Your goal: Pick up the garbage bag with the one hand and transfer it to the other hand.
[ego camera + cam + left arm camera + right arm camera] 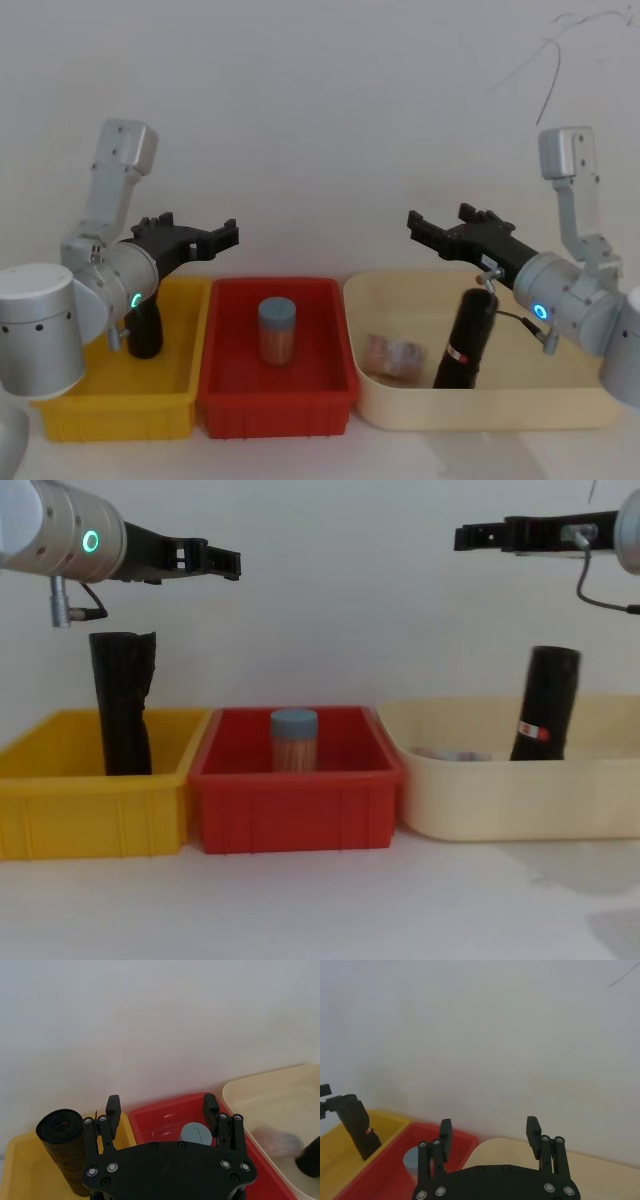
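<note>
garbage bag (463, 340) upright in cream tub (585, 403), untouched | left tool (215, 237) released, aloft | right tool (425, 228) released, aloft | pickup, handover pending

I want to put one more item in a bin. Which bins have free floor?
The cream bin has bare floor to the right of the garbage bag; its left holds a wrapped packet. The red bin is free around its jar. The yellow bin is free beside the ragged roll.
</note>
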